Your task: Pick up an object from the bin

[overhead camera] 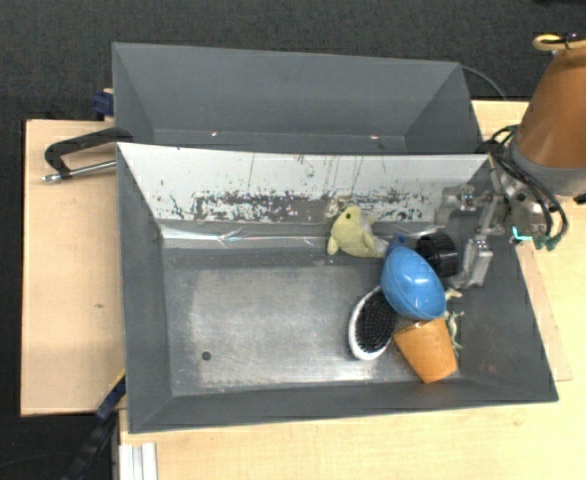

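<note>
- Lower right, nearest: orange cup [428,350], touching blue egg-shaped toy [413,282] above it.
- Just left: oval black-bristled hairbrush [372,326], pressed into the same cluster, probably slid together.
- Right of centre: gripper [476,253] low beside small black round thing [439,251], likely lining up there; open or closed, cannot tell.
- Farthest: yellow plush toy [351,234], propped against bin [253,318] back wall.

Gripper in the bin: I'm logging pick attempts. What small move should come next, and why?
Probably ease down toward the black round thing, which lies nearest the gripper by the right wall of the bin; the blue egg-shaped thing and orange cup lie farther.
</note>
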Tool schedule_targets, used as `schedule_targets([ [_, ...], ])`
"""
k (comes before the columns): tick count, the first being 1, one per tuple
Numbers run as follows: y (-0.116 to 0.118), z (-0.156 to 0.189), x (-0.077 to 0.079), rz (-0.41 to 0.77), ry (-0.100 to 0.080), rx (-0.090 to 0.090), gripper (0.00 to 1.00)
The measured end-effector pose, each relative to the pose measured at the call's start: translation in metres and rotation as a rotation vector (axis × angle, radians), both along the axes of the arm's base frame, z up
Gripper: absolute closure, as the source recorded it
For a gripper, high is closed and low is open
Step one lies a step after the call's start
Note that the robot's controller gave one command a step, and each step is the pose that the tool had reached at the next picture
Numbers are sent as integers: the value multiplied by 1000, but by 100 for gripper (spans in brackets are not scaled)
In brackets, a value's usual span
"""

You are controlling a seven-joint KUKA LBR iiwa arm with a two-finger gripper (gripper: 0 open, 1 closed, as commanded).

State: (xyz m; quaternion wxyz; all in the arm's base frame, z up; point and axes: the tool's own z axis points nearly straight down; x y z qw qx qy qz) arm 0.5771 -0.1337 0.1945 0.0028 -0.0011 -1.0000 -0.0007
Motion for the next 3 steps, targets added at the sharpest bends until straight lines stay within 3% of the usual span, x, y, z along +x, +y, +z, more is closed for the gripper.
schedule_targets([
  [1,45,-100,0,245,-20,-2,0],
  [2,45,-97,2,244,-30,-5,100],
  [3,48,57,-18,228,-21,-4,100],
])
